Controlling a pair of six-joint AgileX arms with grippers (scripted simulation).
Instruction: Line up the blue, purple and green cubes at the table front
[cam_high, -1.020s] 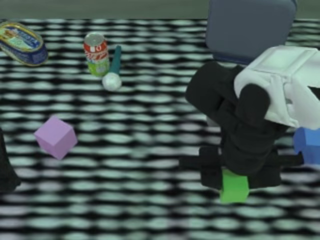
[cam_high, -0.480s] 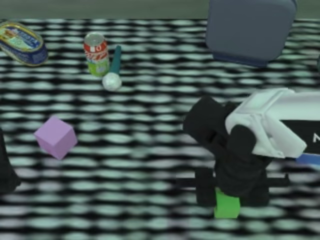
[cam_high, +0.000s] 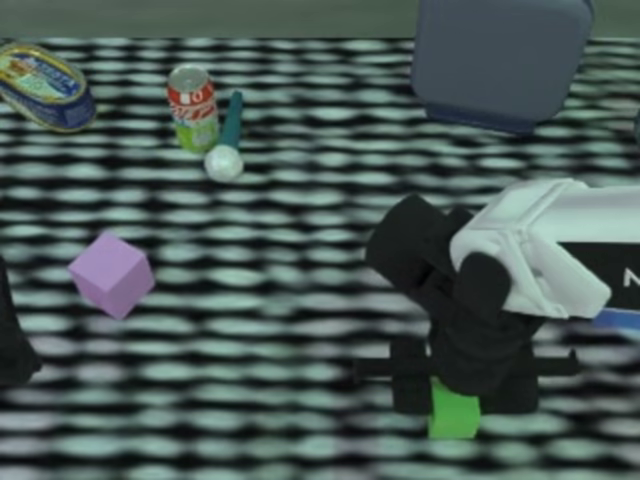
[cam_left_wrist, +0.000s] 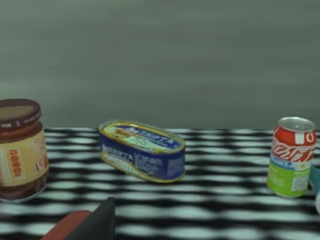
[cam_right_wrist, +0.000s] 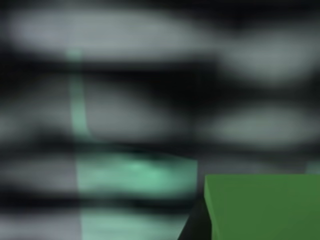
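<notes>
The small green cube (cam_high: 455, 417) sits low at the table front, right of centre, with my right gripper (cam_high: 462, 392) shut on it from above; in the right wrist view the green cube (cam_right_wrist: 262, 207) fills one corner. The purple cube (cam_high: 112, 273) rests alone at the left. Only a sliver of the blue cube (cam_high: 622, 319) shows at the right edge, beneath my right arm. My left arm (cam_high: 10, 340) is parked at the left edge. One of its dark fingers (cam_left_wrist: 102, 220) shows over bare table, so it looks open.
A big grey-blue rounded box (cam_high: 500, 55) stands at the back right. At the back left are an oval tin (cam_high: 45, 85), a soda can (cam_high: 193, 105) and a teal-handled microphone (cam_high: 226, 145). A brown jar (cam_left_wrist: 20, 150) appears in the left wrist view.
My right gripper moved toward the table front and slightly left, carrying the green cube, then held still over the last half second. The blue cube became mostly covered by the arm.
</notes>
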